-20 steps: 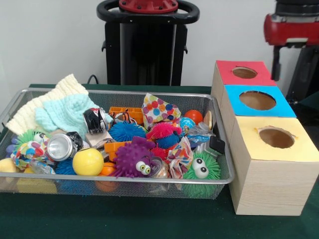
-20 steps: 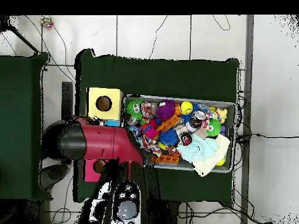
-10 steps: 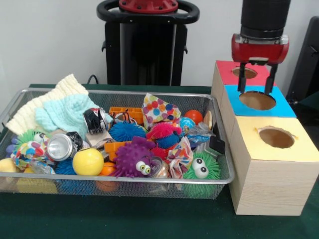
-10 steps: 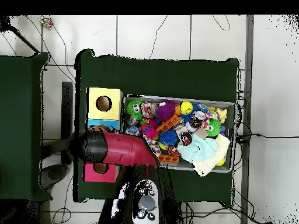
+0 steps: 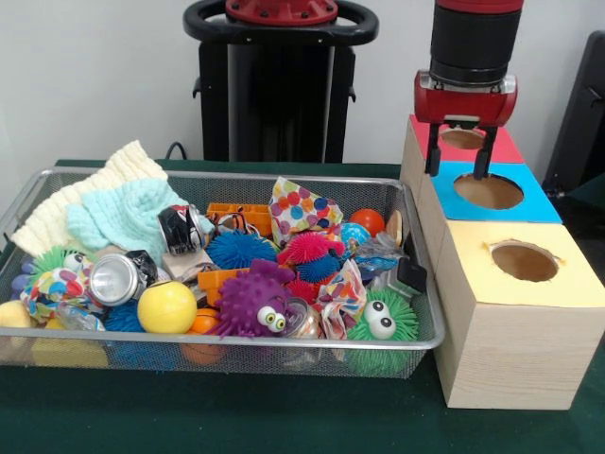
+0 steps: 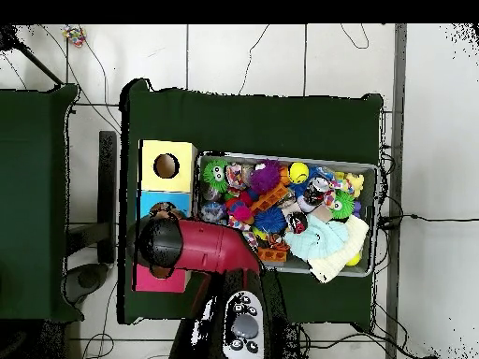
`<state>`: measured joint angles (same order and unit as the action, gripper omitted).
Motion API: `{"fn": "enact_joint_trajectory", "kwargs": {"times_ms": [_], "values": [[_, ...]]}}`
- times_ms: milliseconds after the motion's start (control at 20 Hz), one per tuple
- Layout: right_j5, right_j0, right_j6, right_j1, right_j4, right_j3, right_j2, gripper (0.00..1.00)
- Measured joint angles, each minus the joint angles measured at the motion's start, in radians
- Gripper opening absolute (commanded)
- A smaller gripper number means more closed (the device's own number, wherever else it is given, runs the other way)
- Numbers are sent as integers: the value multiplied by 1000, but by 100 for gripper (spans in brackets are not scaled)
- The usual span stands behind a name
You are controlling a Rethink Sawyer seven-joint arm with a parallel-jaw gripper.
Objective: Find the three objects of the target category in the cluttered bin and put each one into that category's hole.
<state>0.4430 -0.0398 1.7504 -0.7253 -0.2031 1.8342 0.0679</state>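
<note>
I'm seeing the end effector (image 5: 459, 163) hanging over the boxes, right at the seam between the red box (image 5: 463, 139) and the blue box (image 5: 489, 192). Its two fingers (image 5: 433, 159) are standing apart with nothing between them. From overhead the arm (image 6: 192, 247) is covering that spot, so the end effector itself is hidden there; only the yellow box (image 6: 167, 166) is showing fully.

The three boxes are sitting in a row on the green tabletop (image 5: 217, 416), touching the bin's (image 5: 217, 339) right end in the front view, yellow nearest the camera, each with a round hole on top.

The bin is sitting full. I'm picking out a purple spiky toy (image 5: 251, 303) with eyes near the front wall, a green spiky toy (image 5: 380, 326) at the front right corner, a yellow ball (image 5: 166, 306), a crushed can (image 5: 117, 278), a blue spiky ball (image 5: 237, 250), a pink spiky ball (image 5: 306, 248), an orange ball (image 5: 368, 220) by the far right, a polka-dot cloth (image 5: 301, 208), and knit cloths (image 5: 104, 210) piled at the left end.

I can't tell which category is the target.
</note>
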Motion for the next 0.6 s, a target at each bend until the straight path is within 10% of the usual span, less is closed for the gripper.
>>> {"fn": "enact_joint_trajectory", "kwargs": {"times_ms": [600], "values": [[6, -2, 0, -58, 15, 2, -2, 100]]}}
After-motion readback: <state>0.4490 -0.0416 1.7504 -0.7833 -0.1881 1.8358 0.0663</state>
